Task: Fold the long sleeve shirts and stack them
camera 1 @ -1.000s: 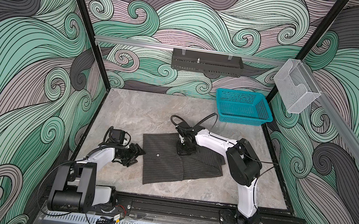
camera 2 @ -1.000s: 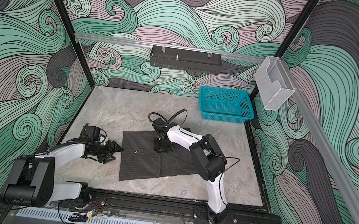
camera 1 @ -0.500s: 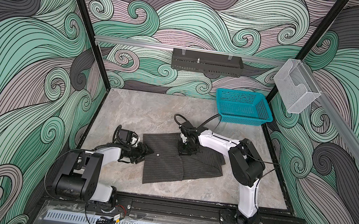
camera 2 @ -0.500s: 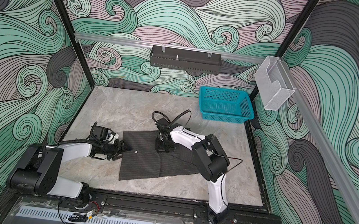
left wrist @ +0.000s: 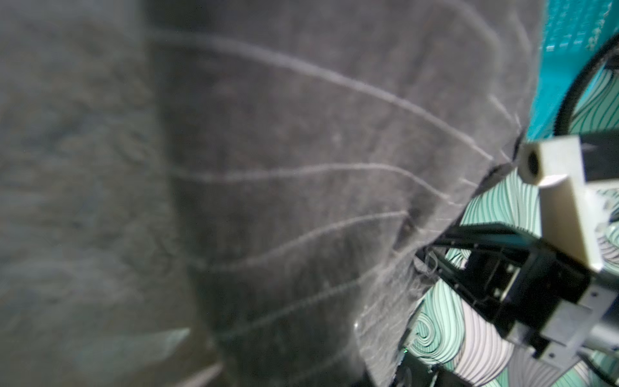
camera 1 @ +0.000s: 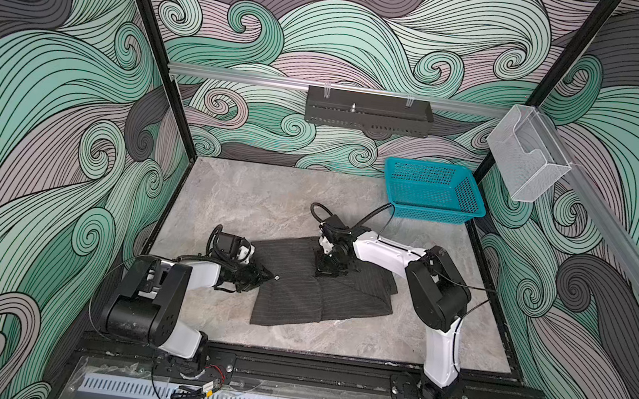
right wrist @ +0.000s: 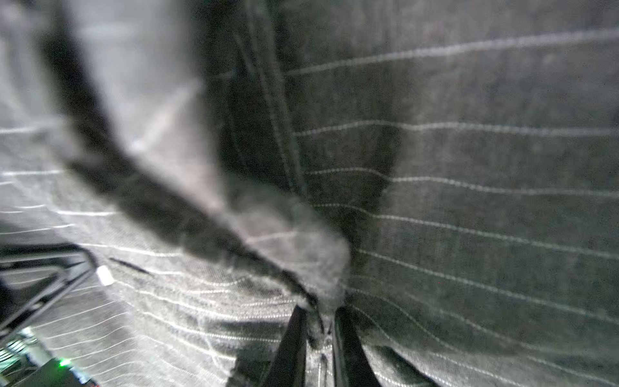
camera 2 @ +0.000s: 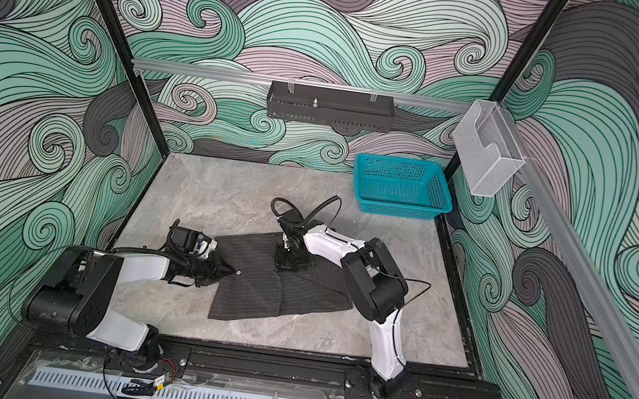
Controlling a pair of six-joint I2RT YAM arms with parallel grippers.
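Both hands on the shirt (camera 1: 309,297), which lies just below the middle of the frame on the grey tabletop (camera 1: 267,202).

In both top views the dark pinstriped cloth lies flat and partly folded, with one panel lapped over another. The left hand (camera 1: 268,275) is low at the shirt's left edge, its tips drawn to a point and closed on the cloth there. The left wrist view is filled with blurred striped cloth close to the lens. The right hand (camera 2: 286,263) points down onto the shirt's upper edge. In the right wrist view its jaws stand narrow, pinching a raised fold. The teal basket (camera 1: 433,213) sits upper right of the tabletop, well apart from the shirt.
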